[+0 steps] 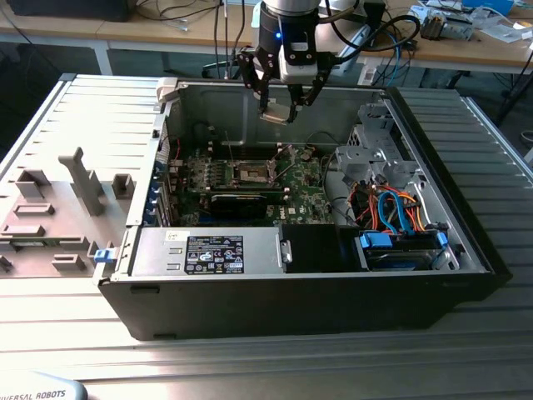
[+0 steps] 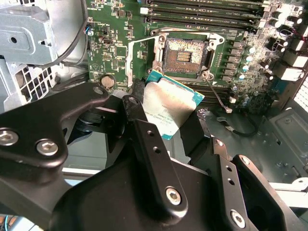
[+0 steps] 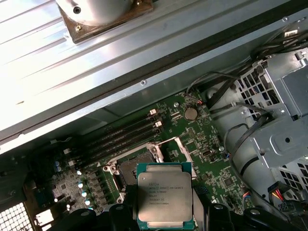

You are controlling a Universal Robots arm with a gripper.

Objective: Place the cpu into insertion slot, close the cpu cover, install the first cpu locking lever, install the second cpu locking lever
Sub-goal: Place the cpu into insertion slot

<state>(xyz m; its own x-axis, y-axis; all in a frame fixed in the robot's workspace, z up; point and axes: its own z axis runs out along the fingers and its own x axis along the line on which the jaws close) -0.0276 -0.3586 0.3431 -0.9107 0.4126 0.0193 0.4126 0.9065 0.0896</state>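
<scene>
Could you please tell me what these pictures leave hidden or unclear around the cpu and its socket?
1. The cpu underside: turned away from both wrist views, which show its metal top.
2. The insertion slot: partly covered by the cpu in the first wrist view; its contacts are too small in the exterior view.
3. Where the gripper meets the cpu: hidden by the chip's own edges in the second wrist view.
</scene>
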